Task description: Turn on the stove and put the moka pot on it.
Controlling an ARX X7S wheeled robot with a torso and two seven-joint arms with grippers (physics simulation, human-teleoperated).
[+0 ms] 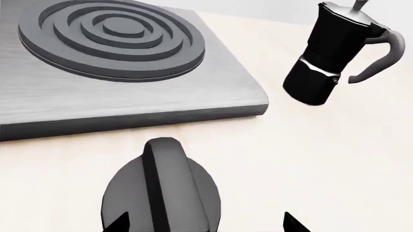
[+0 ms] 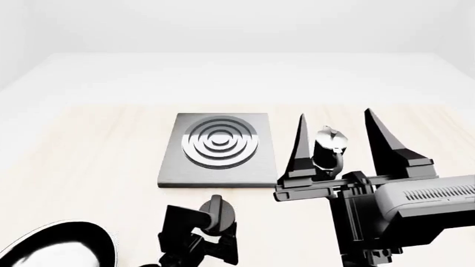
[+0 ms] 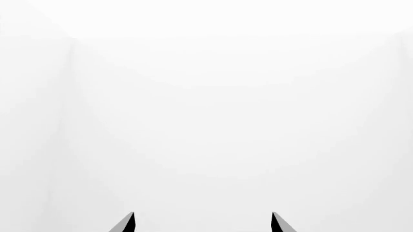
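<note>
**Over the knob, left gripper poised; pot waiting on the right**

On a pale wooden table (image 2: 89,161), lying flat, a square grey stove (image 2: 219,150) with 1 round burner of ringed grooves. Just in front of its near edge, a separate black knob (image 2: 215,214) with a raised ridge across its top. Seen from the left wrist, ridge pointing toward the stove edge, so long axis running front to back rather than side to side.

Directly at the knob, the left gripper (image 2: 204,236), its 2 fingertips showing as dark slivers on either side of the knob in the wrist view, apart and not yet touching it. Spread moderately wide, holding nothing. Likely next: closing across the ridge and twisting, so fingers need to straddle the ridge from its 2 flat sides.

Right of the stove, standing upright on the table and apart from the plate, a black moka pot (image 2: 326,150) with silver lid and curved handle facing away from the stove.

Raised above the table, the right gripper (image 2: 337,142), 2 long fingers spread wide and empty, framing the pot in the head view. Clearly the nearer arm for the pot. Right wrist camera showing only blank white.

At the near left corner, part of a black frying pan (image 2: 55,245).
</note>
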